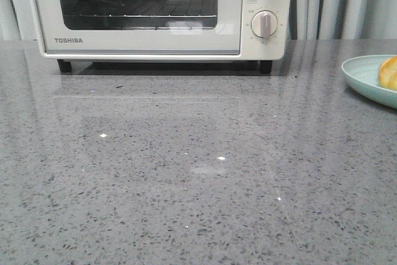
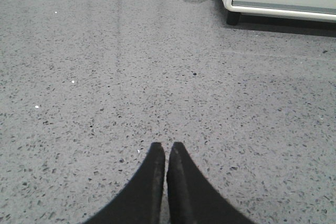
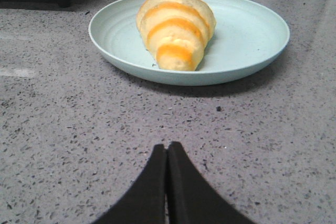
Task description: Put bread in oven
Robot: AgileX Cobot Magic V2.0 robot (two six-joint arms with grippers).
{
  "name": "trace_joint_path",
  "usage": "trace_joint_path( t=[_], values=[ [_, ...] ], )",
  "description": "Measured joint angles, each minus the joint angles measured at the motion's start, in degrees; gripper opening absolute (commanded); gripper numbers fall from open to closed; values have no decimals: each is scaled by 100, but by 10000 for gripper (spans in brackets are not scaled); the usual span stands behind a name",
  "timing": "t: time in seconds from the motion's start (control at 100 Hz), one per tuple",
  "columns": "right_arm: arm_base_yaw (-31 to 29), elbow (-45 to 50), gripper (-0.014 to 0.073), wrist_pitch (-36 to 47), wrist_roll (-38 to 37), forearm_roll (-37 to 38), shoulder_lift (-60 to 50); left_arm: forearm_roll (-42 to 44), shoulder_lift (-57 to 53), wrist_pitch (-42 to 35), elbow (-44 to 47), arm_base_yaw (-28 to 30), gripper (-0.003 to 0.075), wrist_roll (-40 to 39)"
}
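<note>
Speckled grey countertop (image 1: pixel 186 184) — pale curtains (image 1: pixel 335 1) behind.

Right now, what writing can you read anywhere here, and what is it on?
"TOSHIBA": on the oven door's lower left, also seen from the left wrist.
Small marks around the knobs: too small to read.
A small label above the lower knob: blurred.
Nothing else carries text.

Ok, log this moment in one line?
oven: door shut | bread: on plate | left pincer: shut, empty | right pincer: shut, empty
</note>
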State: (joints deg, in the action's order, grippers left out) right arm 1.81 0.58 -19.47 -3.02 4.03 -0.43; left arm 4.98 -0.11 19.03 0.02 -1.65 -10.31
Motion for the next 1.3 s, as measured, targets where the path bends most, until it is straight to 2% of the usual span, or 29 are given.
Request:
trace_joint_path(
  t=[0.96, 1.13, 1.3],
  values=[
    [0, 0, -75, 0, 0, 10, 0, -60, 0, -151, 0, 0, -21, 0],
    [0, 0, -75, 362, -53, -195, 0, -96, 0, -929, 0, 0, -21, 0],
    [0, 0, -75, 1671, -74, -333, 0, -96, 0, -2374, 0, 0, -21, 0]
  ],
)
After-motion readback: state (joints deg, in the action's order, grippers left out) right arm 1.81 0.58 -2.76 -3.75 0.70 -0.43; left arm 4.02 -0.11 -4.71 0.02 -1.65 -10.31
